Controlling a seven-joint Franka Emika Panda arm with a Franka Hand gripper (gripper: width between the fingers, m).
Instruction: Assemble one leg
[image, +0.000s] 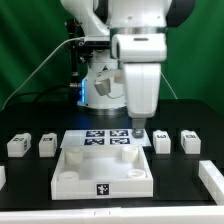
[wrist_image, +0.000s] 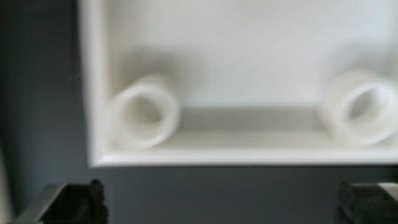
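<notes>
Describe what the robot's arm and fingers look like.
The arm is glossy white with dark joint sections, ending in a boxy white hand housing. Its two fingers are short, dark and blocky. A thin pale cable hangs beside it.

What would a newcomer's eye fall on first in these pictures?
The white arm, its gripper hanging open near the far edge of the white panel, mid-table. Then four small legs, two at the exterior view's left, two at its right. The wrist view fills with two of the white tray's round sockets.
</notes>
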